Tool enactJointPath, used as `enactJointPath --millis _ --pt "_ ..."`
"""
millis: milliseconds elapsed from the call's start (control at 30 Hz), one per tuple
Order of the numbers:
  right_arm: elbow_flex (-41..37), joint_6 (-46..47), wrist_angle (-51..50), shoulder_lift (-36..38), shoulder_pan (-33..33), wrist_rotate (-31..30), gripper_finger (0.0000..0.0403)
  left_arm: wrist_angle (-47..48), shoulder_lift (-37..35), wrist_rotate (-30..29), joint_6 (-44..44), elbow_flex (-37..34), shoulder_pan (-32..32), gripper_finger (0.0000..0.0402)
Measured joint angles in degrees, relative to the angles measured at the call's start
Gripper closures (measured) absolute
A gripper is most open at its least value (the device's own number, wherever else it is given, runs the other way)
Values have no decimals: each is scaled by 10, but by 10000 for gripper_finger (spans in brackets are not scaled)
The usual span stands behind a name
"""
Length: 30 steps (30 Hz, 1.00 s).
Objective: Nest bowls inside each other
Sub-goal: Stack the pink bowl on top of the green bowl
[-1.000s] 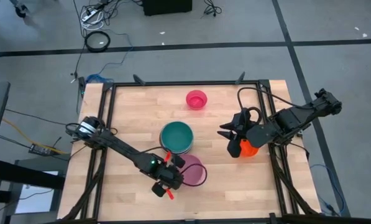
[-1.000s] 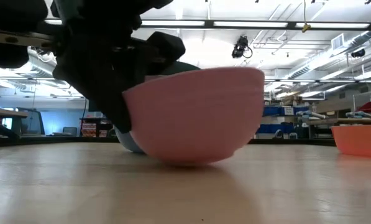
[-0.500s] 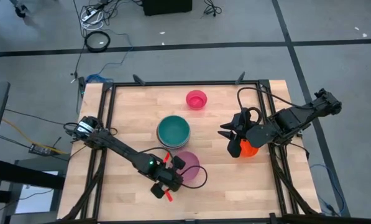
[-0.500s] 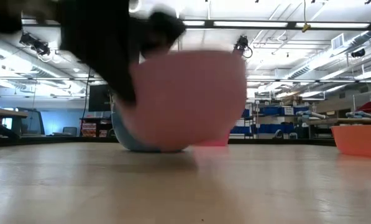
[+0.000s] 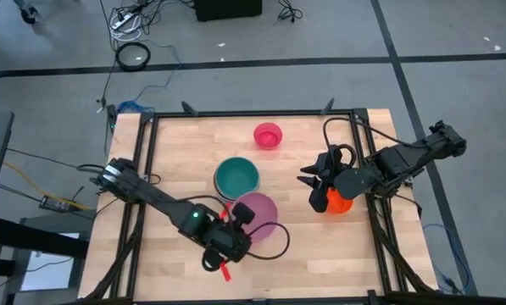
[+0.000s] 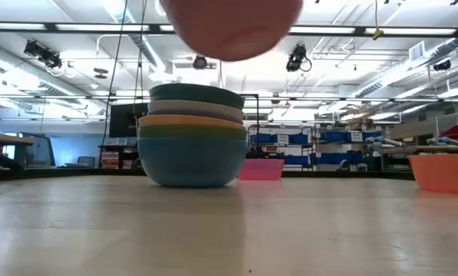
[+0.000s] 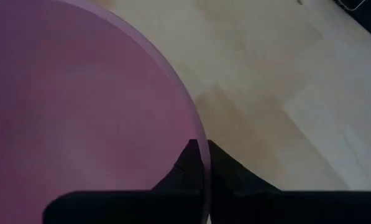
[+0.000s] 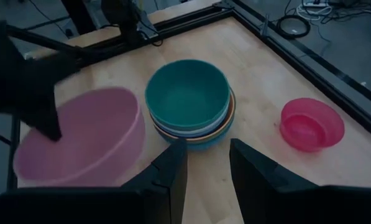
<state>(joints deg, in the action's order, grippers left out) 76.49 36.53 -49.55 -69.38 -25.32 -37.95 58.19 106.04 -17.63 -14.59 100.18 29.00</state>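
A large pink bowl (image 5: 259, 217) hangs in the air near the table's front middle, with my left gripper (image 5: 238, 220) shut on its rim. In the low view only its underside (image 6: 236, 27) shows, at the top. Just beyond it a stack of nested bowls (image 5: 237, 176) stands on the table, a green bowl on top and a blue one (image 6: 190, 165) at the bottom. A small pink-red bowl (image 5: 268, 135) sits near the far edge. An orange bowl (image 5: 341, 203) sits at the right, below my right arm. My right gripper (image 8: 207, 158) hovers open, apart from all the bowls. My left gripper pinches the pink bowl's rim (image 7: 203, 152) on the side toward the table's left, one finger (image 7: 188, 163) inside the bowl and the other (image 7: 222, 168) outside. The fingers slant down from the left. The bowl is lifted clear of the table, mouth up.
Black frame rails (image 5: 147, 169) run along the table's edges. Bare wood (image 5: 320, 254) lies at the front right and at the far left (image 5: 185, 140). Cables and a dark box lie on the floor beyond the far edge.
My left gripper has risen with the pink bowl. The bowl stood on the table one second ago and now hangs clear of it, higher than the top of the stack in the low view. My right arm has kept still.
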Motion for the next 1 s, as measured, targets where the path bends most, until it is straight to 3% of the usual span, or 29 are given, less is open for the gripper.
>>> enactJointPath --millis 333,600,1000 --pt "0 -2 1 0 0 0 298 165 0 -23 10 25 -82 398" --pt "0 -2 0 0 0 1 298 175 -24 -18 -28 24 -148 398" --pt "0 -2 -2 0 -1 6 298 149 -45 77 -25 -17 -198 398"
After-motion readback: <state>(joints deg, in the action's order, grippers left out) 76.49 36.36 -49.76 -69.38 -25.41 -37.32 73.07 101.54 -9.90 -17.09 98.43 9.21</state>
